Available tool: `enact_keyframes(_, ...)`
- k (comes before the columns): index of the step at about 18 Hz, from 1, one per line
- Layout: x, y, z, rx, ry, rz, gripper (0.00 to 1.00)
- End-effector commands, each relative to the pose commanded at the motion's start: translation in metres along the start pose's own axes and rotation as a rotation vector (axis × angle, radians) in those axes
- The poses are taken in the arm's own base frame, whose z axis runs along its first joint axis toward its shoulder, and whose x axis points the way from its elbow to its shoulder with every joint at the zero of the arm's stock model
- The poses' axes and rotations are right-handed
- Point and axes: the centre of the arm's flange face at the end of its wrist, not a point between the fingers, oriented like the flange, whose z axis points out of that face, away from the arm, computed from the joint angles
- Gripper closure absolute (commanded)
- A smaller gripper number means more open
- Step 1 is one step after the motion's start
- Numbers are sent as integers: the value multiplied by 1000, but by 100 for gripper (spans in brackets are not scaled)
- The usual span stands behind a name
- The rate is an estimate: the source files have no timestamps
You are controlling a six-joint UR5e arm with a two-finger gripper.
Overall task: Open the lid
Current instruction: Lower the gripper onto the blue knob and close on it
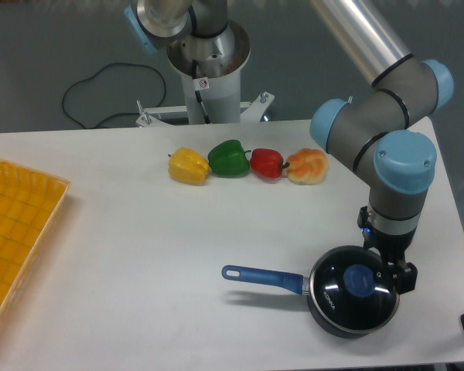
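While lid (353, 290) sits on saucepan (334, 318), gripper (393, 272) hovers above its right rim; jaw state unclear.

Bright even light, soft shadows, sharp focus.

Reaching in from the upper right, bent at grey joints with pale blue caps, wrist pointing straight down. Gripper (390, 270) hanging low at the right; finger spacing unclear.
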Motion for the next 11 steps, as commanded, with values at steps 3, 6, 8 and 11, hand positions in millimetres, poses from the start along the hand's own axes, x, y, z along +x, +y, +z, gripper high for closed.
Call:
enact_keyframes(3, -2, -7, 1, 15, 52, -49, 0)
enact_keyframes(6, -7, -12, 10, 25, 98, -95, 0)
enact_keyframes(8, -11, -11, 16, 29, 126, -106, 0)
enact_keyframes(11, -15, -10, 18, 36, 151, -111, 0)
